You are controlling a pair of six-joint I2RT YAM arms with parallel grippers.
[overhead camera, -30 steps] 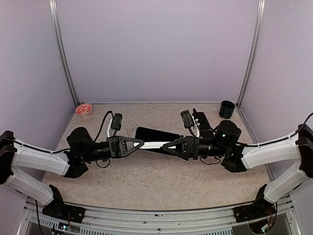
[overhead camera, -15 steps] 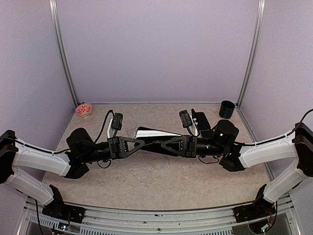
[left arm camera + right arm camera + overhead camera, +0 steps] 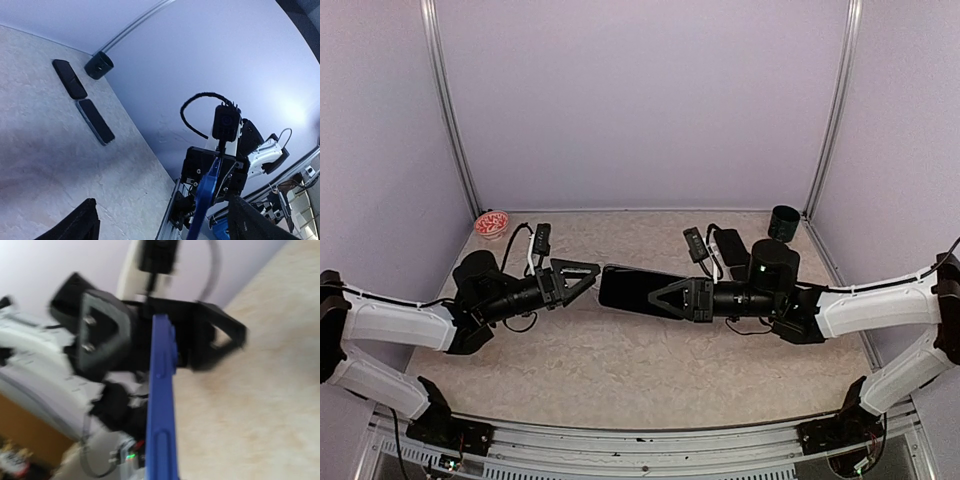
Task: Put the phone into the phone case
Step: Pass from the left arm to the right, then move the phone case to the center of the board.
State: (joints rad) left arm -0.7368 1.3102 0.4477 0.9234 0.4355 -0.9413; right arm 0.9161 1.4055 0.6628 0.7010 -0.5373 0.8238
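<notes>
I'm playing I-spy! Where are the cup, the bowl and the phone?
cup (image 3: 783, 232), top view, its outer wall.
bowl (image 3: 480, 224), top view, its left rim.
phone (image 3: 630, 287), top view, middle of its dark face.

We are looking at a robotics lab test cell. Plain lilac panel walls (image 3: 640, 100), framed by bare aluminium corner posts (image 3: 448, 110), box in a beige marbled worktop (image 3: 620, 370). A slotted aluminium rail (image 3: 640, 440) along its near edge carries a white-and-black left robot arm (image 3: 395, 325) and a matching right robot arm (image 3: 870, 310), bolted side by side.
</notes>
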